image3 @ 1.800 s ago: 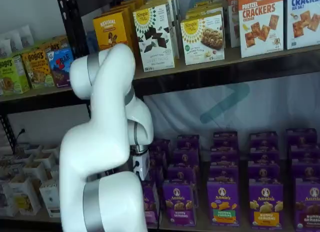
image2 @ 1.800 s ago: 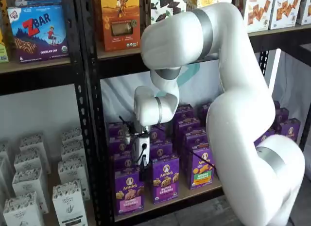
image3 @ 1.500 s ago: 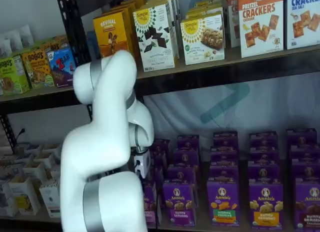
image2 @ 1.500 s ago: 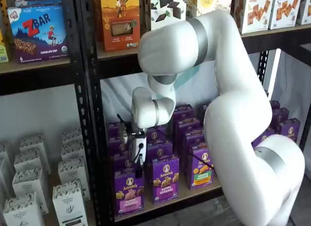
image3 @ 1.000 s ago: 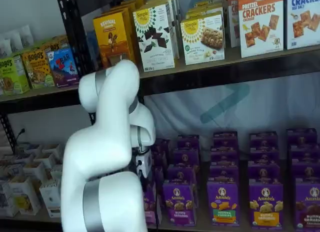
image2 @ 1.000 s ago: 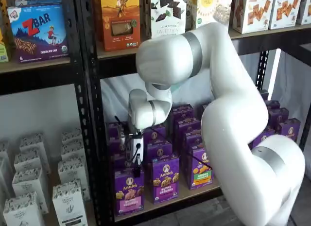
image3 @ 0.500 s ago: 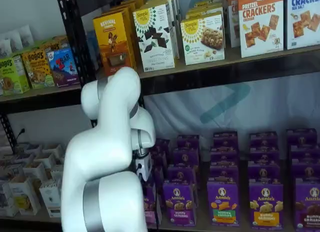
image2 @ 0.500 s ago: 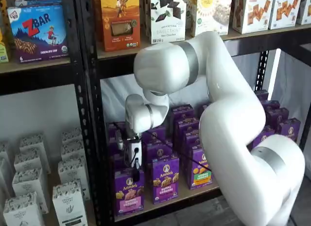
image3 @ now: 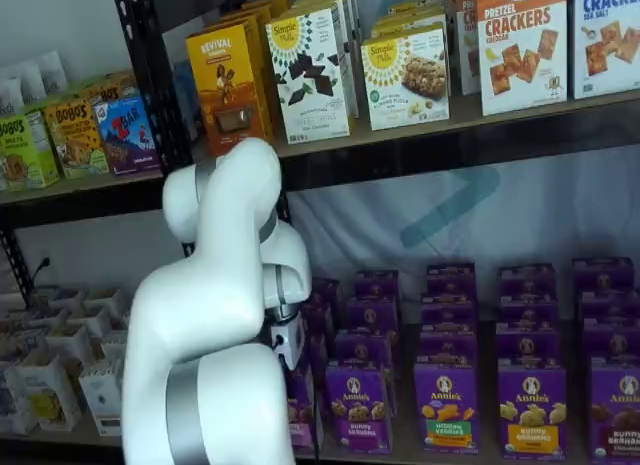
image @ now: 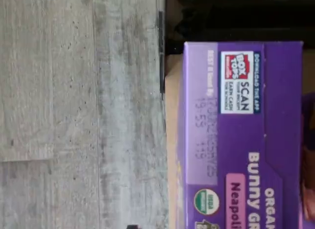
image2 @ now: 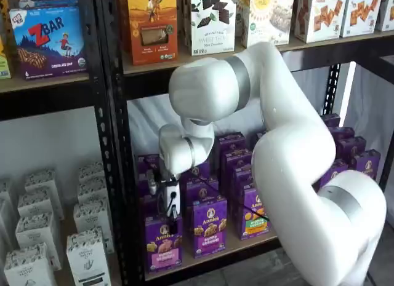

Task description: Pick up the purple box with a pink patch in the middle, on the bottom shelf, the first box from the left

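The upright purple cardboard carton with the pink band [image2: 163, 243] stands at the front left of the tan wooden bottom shelf [image2: 246, 242], directly below the white-bodied gripper [image2: 172, 221], whose fingers are spread wide.

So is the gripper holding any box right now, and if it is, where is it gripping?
Nothing is held. The gripper hangs just above the purple box, which stands on the bottom shelf; its fingers are not closed on it.
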`<control>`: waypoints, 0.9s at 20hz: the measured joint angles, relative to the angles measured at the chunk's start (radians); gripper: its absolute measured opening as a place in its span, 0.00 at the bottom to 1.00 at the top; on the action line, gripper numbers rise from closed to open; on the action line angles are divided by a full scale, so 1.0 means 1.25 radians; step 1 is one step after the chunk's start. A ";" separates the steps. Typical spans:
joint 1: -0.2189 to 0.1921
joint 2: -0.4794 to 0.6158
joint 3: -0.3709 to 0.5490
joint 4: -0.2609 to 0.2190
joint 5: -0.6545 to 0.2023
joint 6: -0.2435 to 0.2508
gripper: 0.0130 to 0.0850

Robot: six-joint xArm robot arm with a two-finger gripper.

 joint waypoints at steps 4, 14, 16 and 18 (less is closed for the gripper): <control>0.003 0.009 0.006 0.000 -0.032 0.002 1.00; 0.009 0.028 -0.004 -0.002 -0.058 0.009 0.94; 0.009 0.029 -0.004 -0.007 -0.060 0.013 0.89; 0.008 0.029 -0.005 -0.011 -0.055 0.016 0.83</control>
